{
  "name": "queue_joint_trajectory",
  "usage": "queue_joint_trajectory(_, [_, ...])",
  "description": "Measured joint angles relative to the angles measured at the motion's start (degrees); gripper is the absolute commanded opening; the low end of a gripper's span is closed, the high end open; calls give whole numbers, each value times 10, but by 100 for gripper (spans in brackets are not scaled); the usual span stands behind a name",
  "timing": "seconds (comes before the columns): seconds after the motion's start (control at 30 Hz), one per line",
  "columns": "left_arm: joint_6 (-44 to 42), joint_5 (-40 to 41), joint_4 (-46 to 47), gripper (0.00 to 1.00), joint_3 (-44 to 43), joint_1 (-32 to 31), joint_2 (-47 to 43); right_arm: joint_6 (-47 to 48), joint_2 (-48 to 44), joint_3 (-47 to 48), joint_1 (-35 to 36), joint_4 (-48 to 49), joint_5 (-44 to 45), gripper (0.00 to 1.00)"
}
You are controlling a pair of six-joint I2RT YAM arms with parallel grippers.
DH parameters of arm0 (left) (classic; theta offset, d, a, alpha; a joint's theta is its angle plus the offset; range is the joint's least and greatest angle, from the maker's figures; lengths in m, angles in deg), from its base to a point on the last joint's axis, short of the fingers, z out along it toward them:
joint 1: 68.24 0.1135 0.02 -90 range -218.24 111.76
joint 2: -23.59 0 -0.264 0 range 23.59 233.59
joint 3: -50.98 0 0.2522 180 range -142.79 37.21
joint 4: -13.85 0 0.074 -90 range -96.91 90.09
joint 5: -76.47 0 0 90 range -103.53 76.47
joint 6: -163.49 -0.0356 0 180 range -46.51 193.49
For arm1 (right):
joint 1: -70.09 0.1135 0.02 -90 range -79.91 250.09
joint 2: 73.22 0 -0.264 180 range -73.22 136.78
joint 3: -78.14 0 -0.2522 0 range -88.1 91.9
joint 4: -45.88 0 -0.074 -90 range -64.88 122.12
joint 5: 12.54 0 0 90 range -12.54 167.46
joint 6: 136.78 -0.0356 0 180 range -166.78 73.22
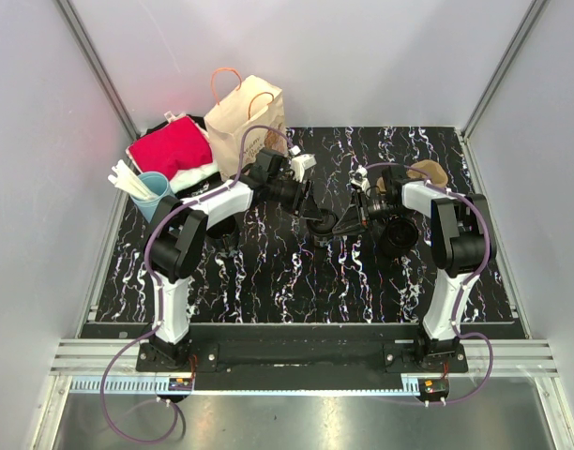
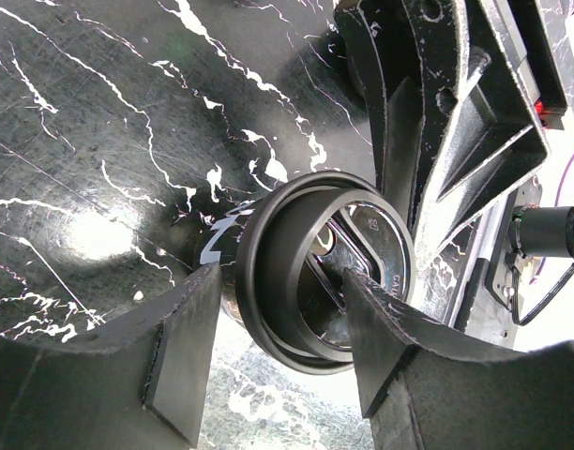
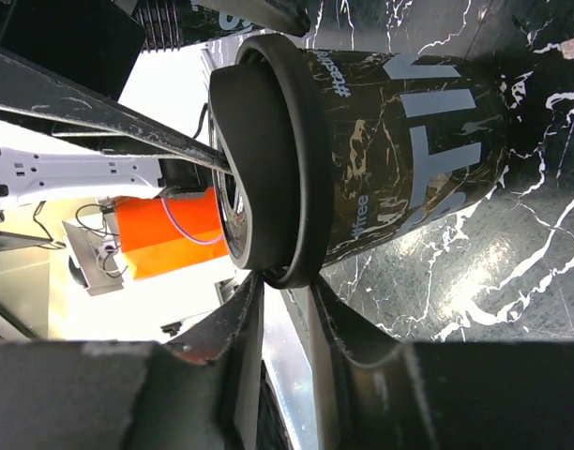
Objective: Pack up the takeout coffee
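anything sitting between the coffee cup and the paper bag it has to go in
No loose item shows on the table between the coffee cup and the paper bag. Only the left arm itself lies along that line.

Blk cup (image 3: 409,141) w/ white lettering, maybe tan mottling, blk lid (image 3: 268,159); table (image 1: 268,272) blk, white-veined
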Motion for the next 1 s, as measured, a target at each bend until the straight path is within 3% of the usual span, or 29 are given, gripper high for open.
queue_joint_trajectory(0.63, [-12,6,9,56,6,0,-2,-39,16,1,-4,12,-18,17])
queue_joint_trajectory(1.0, [-17,7,9,56,6,0,-2,-55,16,1,-4,15,-9,6])
